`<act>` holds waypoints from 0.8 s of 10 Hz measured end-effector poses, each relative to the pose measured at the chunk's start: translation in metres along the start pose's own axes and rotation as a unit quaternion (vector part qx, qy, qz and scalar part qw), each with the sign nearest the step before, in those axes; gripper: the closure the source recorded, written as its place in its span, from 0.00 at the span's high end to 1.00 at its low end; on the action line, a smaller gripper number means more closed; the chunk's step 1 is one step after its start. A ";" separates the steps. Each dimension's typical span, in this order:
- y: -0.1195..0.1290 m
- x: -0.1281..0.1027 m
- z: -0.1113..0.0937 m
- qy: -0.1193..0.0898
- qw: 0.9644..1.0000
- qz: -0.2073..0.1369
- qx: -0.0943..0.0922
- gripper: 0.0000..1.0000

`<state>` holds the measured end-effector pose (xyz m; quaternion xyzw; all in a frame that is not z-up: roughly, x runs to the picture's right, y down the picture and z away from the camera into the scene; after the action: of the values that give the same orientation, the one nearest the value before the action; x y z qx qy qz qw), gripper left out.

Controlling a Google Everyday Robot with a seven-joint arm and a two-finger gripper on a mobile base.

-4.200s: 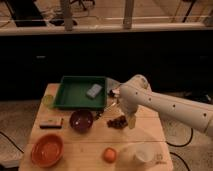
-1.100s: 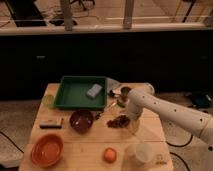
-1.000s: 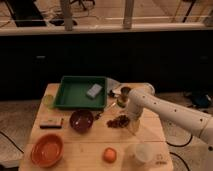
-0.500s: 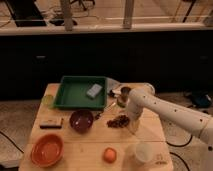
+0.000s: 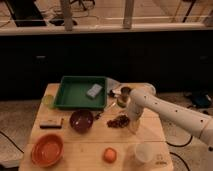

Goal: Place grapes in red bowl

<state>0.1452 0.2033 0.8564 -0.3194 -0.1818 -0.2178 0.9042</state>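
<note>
The grapes [image 5: 118, 121], a small dark reddish-brown bunch, lie on the wooden table [image 5: 90, 150] near its middle right. My gripper [image 5: 131, 122] hangs down from the white arm [image 5: 170, 112] and sits right beside the grapes on their right side, close to the tabletop. The red bowl [image 5: 47, 149] stands at the front left corner of the table, far from the gripper, with nothing visible in it.
A dark maroon bowl [image 5: 81, 120] stands just left of the grapes. Behind it is a green tray [image 5: 75, 100] holding a grey sponge [image 5: 93, 90]. An orange fruit [image 5: 109, 154] and a white cup [image 5: 143, 152] sit at the front. A brown bar [image 5: 51, 123] lies left.
Since about four seconds ago the arm has dropped and the gripper has come down beside the grapes. Over the last second it has barely moved.
</note>
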 end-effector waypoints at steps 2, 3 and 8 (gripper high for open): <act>0.000 0.000 0.001 -0.002 1.000 -0.002 0.000 0.80; 0.000 0.000 0.002 -0.004 1.000 -0.004 0.001 0.80; 0.001 0.002 0.003 -0.011 1.000 -0.011 0.006 0.80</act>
<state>0.1468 0.2048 0.8590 -0.3145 -0.1964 -0.2233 0.9015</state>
